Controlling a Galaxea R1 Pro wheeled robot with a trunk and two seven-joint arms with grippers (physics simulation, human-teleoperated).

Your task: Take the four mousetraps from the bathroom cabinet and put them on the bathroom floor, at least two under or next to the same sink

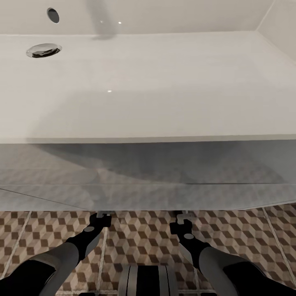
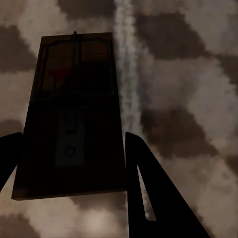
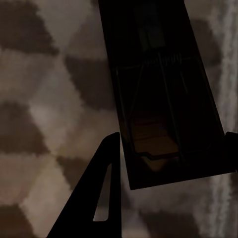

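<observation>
Both arms reaching low under the wide white basin sink [image 1: 148, 82]. Left gripper [image 2: 74, 163] and right gripper [image 3: 168, 158] each clasping a flat tan wooden mousetrap [image 2: 74, 114] [image 3: 163, 99], long axis toward 12 o'clock, over cube-patterned floor tiles [image 1: 139, 234].

A white basin [image 1: 164, 82] spreads before me; its drain [image 1: 44, 50] sits far left; cube-patterned tiles [image 1: 144, 238] run beneath it, shadowed.

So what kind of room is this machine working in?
Most likely a bathroom: a wide white sink with a chrome drain fills the head view, above a floor of brown, beige and white cube-patterned tiles.
</observation>
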